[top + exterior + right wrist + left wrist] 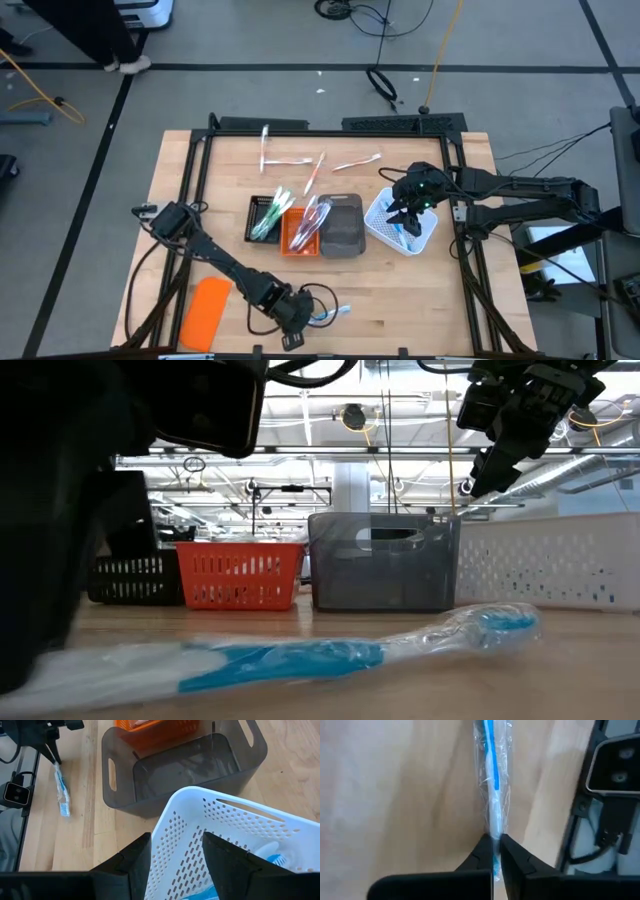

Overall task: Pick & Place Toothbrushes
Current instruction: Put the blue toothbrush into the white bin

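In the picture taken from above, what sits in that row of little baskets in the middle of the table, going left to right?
Black tray with green toothbrushes → orange tray with pink toothbrushes → grey tray → white tray, with the right gripper over it.

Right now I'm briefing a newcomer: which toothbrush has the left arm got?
Find the orange slab at the table's near edge. Just right of it, the left gripper has its fingers shut on a wrapped blue-white toothbrush lying flat on bare wood. It alone lies near this edge; the others are in trays or lie loose far across.
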{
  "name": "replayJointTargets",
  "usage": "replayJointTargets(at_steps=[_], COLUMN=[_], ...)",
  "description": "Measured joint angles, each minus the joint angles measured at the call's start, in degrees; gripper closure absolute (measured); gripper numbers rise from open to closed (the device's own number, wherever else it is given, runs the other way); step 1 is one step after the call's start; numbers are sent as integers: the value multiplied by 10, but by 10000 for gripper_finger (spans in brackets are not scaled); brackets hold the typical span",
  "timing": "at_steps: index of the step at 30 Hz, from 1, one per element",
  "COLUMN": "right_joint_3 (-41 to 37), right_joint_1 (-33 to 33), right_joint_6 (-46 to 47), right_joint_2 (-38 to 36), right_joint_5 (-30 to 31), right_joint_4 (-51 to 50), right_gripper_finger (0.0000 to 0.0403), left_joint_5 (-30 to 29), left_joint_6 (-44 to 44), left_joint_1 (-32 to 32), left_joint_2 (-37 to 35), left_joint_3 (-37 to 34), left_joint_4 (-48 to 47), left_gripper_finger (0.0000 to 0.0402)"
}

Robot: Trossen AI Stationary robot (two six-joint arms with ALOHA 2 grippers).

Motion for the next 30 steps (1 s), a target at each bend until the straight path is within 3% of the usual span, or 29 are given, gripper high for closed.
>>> replayJointTargets(at_steps=[20, 30], right_joint_3=[0, 0], right_joint_1=[0, 0], right_joint_6=[0, -14], right_joint_2=[0, 0], right_joint_5=[0, -19], right_joint_4=[2, 71], right_gripper_finger=[232, 232], left_joint_5=[-211, -256], left_joint_6=[133, 258], left_joint_1=[77, 140], left_joint_2=[-142, -163], left_joint_3=[0, 0], left_joint_4=[-4, 28], left_gripper_finger=[401, 401])
